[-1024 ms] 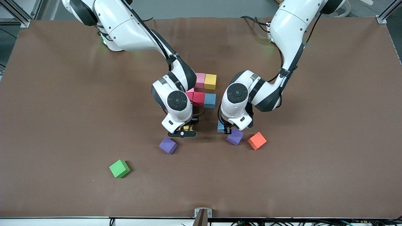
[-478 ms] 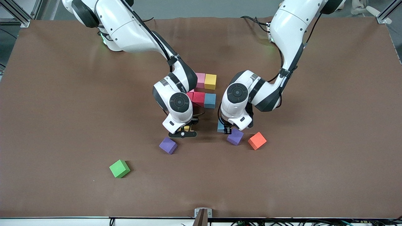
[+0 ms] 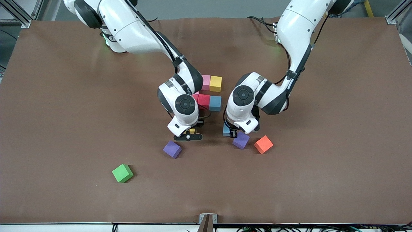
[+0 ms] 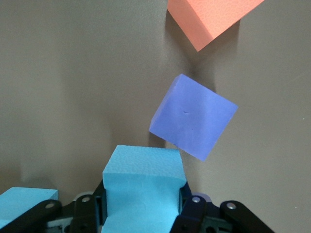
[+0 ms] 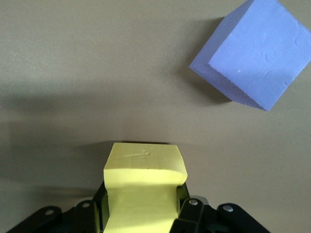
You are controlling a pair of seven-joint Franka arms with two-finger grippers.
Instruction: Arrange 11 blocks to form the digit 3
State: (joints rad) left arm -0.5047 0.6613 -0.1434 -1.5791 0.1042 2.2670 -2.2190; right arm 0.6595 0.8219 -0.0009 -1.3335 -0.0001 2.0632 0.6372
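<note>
A green cube (image 3: 122,173) sits alone on the brown bench (image 3: 338,135), close to the front camera. An orange cube (image 3: 263,144) sits toward the left arm's end.

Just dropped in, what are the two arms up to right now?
Both arms are carrying cubes for the digit 3. The right claw is shut on a yellow cube; the left claw is shut on a light blue cube. The started figure of pink, yellow, red and blue cubes lies between the arms. Two purple cubes, an orange cube and a green cube lie loose nearer the front camera.
</note>
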